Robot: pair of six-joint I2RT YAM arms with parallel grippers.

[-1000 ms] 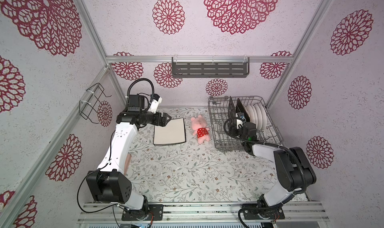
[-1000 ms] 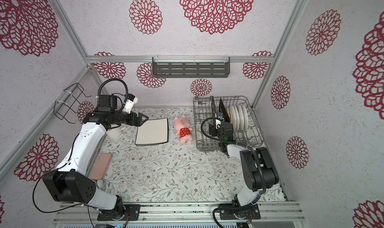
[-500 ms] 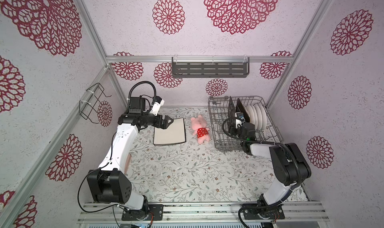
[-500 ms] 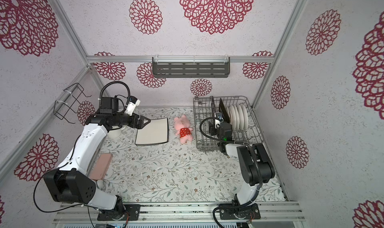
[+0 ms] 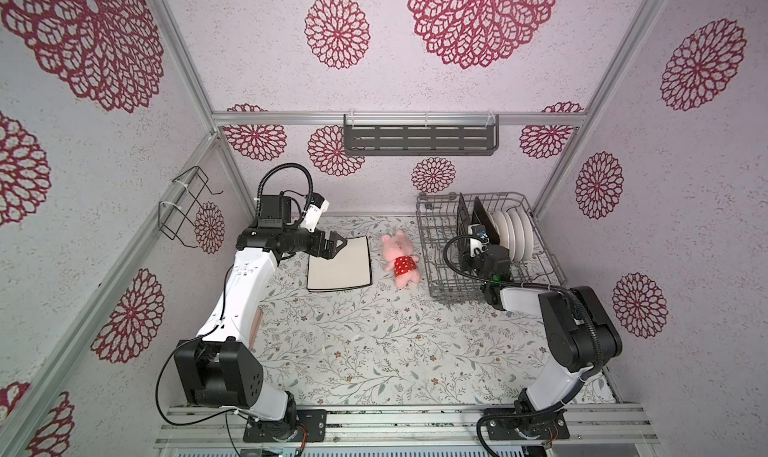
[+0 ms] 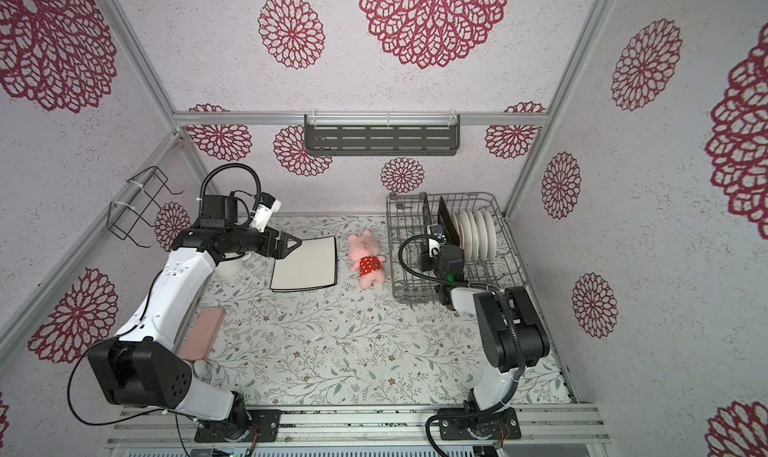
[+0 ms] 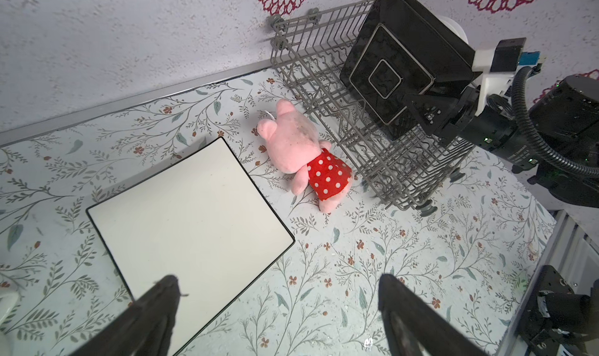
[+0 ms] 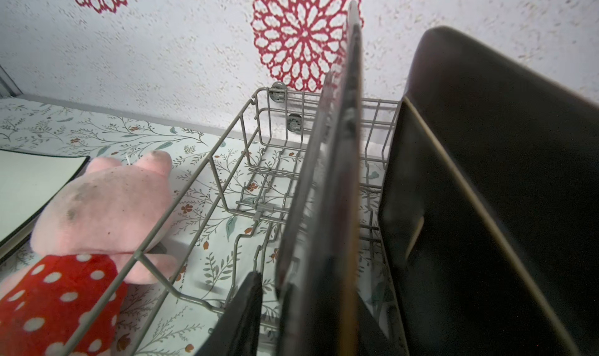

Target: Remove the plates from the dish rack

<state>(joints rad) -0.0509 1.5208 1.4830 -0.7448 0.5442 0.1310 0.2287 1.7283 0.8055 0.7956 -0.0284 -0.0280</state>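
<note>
The grey wire dish rack (image 5: 428,249) (image 6: 395,247) stands at the back right. Two dark square plates (image 5: 462,222) (image 6: 449,222) stand upright in it, with several round white plates (image 5: 515,234) (image 6: 478,234) to the right of them. My right gripper (image 8: 308,305) straddles the leftmost dark plate (image 8: 337,176) (image 7: 385,76). A thin strip of light shows beside one finger (image 8: 246,305), and contact is unclear. The second dark plate (image 8: 486,192) stands close by. A cream square plate (image 5: 338,263) (image 7: 191,221) lies flat on the table. My left gripper (image 5: 338,243) (image 7: 278,283) hovers open over its corner, holding nothing.
A pink plush pig (image 5: 401,259) (image 8: 97,208) lies between the cream plate and the rack. A white mug (image 6: 228,268) sits under my left arm, and a pink flat object (image 6: 205,334) lies near the left wall. A slotted shelf (image 5: 419,139) and a wire holder (image 5: 187,205) hang on the walls.
My right gripper's jaws have narrowed around the leftmost dark plate and that arm's elbow has shifted. My left gripper stayed over the cream plate's corner, still open.
</note>
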